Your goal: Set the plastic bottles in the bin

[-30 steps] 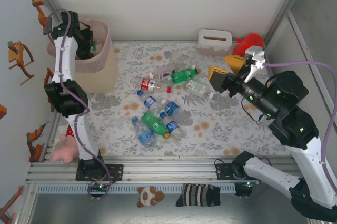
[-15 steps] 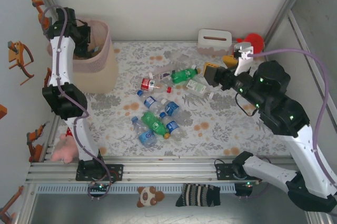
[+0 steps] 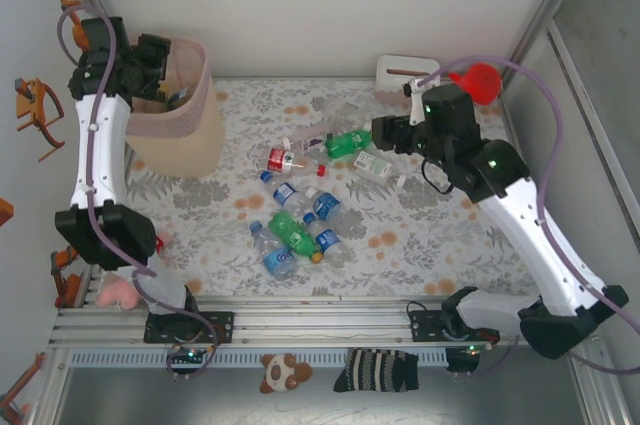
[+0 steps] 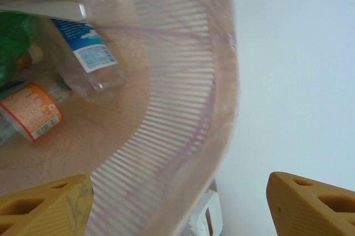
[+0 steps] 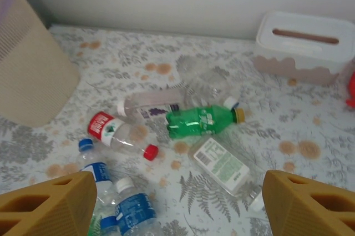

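Left gripper (image 4: 177,205) and right gripper (image 5: 177,205) gape wide, both empty.
From the right wrist, the green bottle (image 5: 202,120) lies flat, long axis left-to-right, yellow cap pointing right.

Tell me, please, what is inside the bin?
In the bin lie a clear blue-labelled bottle, an orange-labelled bottle and a green bottle. Anything beneath them is covered.

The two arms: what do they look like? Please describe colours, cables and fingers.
Both the left arm and the right arm have white links with black joints. A lilac cable runs loosely along each. The fingers are mustard-yellow wedges with small holes.
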Controlling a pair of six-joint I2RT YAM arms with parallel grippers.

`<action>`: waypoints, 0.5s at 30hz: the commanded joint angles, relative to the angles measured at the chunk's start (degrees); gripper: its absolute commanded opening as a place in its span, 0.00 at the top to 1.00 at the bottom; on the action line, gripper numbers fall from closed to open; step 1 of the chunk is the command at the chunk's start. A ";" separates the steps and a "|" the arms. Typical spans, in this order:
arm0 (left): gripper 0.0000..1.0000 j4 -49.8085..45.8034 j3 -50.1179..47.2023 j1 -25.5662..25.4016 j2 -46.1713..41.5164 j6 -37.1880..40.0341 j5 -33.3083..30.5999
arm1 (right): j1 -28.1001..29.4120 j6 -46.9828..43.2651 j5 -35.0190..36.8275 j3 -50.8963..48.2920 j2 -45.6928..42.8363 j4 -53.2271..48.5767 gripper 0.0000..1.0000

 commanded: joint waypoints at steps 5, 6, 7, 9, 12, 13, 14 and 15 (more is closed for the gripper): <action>0.24 27.71 -21.92 -0.52 -14.86 8.00 8.56 | -6.02 6.37 -7.19 0.08 7.62 -1.83 0.23; 0.24 28.84 -23.69 -0.55 -16.24 9.53 9.18 | -6.31 5.21 -7.18 0.03 8.83 -1.86 0.23; 0.24 29.42 -24.79 -0.55 -17.35 11.11 10.00 | -6.40 3.61 -6.98 0.14 9.87 -2.11 0.23; 0.24 29.77 -27.07 -0.48 -19.41 14.10 11.96 | -6.49 -1.92 -7.26 0.43 12.51 -2.41 0.23; 0.24 33.17 -30.84 -0.53 -21.80 16.70 17.65 | -6.49 -11.28 -8.34 1.45 17.08 -3.69 0.23; 0.23 34.81 -32.04 -0.64 -22.37 16.90 19.42 | -6.41 -14.29 -8.76 1.92 18.72 -4.36 0.23; 0.22 36.45 -33.43 -0.64 -22.98 17.19 21.59 | -6.49 -17.66 -9.62 2.75 20.97 -5.68 0.23; 0.21 38.19 -34.64 -0.65 -23.52 17.54 23.52 | -6.47 -19.91 -9.85 3.66 22.88 -6.87 0.23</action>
